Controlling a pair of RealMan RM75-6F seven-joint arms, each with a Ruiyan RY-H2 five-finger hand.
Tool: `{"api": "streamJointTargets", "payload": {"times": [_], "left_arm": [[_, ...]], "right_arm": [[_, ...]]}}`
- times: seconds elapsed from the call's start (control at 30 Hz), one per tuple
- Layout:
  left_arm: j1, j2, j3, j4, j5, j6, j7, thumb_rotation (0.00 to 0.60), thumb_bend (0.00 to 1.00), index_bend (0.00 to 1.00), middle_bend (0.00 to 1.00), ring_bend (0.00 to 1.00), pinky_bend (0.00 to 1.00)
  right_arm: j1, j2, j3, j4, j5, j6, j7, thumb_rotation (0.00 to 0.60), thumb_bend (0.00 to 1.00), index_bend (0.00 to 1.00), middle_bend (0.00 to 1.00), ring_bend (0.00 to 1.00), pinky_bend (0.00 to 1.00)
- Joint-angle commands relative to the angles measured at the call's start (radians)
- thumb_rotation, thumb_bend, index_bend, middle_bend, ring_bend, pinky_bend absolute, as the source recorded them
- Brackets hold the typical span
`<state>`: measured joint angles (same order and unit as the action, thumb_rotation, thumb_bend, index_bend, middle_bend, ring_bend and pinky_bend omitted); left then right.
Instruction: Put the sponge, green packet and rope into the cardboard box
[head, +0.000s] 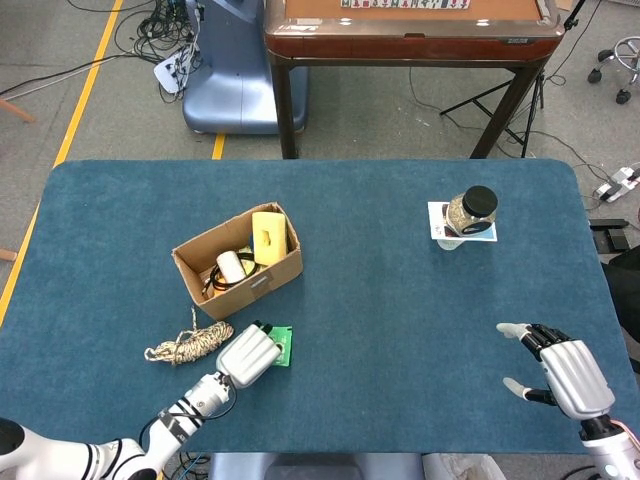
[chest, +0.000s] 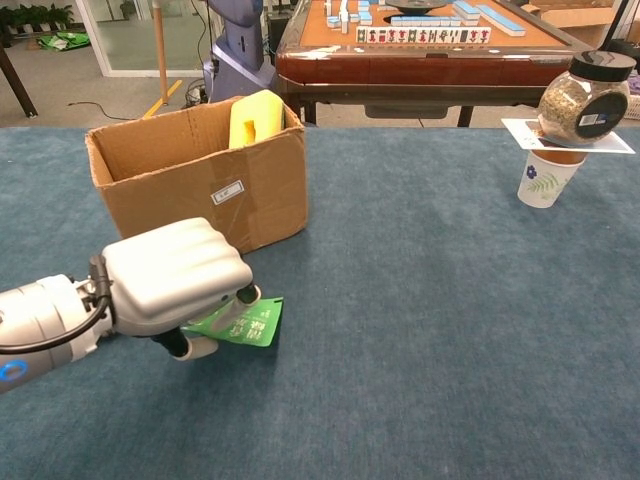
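Note:
My left hand is curled over the green packet and pinches its near end, just in front of the cardboard box. The packet sticks out to the right of the fingers, close above the cloth. The yellow sponge stands upright inside the box at its far right corner. The coiled rope lies on the table left of my left hand; the chest view does not show it. My right hand hovers open at the table's near right, holding nothing.
The box also holds a white roll and dark cord. A glass jar stands on a card over a paper cup at the far right. A wooden table stands beyond the far edge.

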<state>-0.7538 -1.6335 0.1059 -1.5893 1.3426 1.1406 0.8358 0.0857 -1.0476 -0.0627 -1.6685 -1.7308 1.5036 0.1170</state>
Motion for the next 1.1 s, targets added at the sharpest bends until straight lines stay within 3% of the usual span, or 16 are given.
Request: {"api": "streamJointTargets", "payload": {"times": [0.03,0.47,0.8,1.1], "left_arm": [[0.011,0.002,-0.005,0.023,0.043,0.001,-0.05,0.6,0.25,0.65,0.74,0.43,0.57],[0.041,-0.007,-0.026,0.047,0.082,-0.015,-0.079,0.6,0.28,0.48,0.61,0.33,0.57],[0.06,-0.013,-0.045,0.048,0.085,-0.03,-0.099,0.6,0.45,0.53,0.59,0.33,0.57],[0.08,-0.014,-0.04,0.072,0.198,0.023,-0.244,0.6,0.47,0.61,0.6,0.35,0.62]], "right_arm": [[0.0,0.0,0.0,0.0,0.0,-0.001,0.0,0.6,0.01,0.29,0.37,0.33,0.45],[0.0,-0.001,0.001,0.001,0.001,0.0,0.001,0.6,0.01,0.29,0.37,0.33,0.45],[0.0,0.0,0.0,0.001,0.001,-0.001,0.001,0.6,0.01,0.29,0.37,0.33,0.45],[0.001,-0.001,0.001,0.002,0.003,-0.002,0.003,0.6,0.01,0.29,0.37,0.33,0.45]]}}
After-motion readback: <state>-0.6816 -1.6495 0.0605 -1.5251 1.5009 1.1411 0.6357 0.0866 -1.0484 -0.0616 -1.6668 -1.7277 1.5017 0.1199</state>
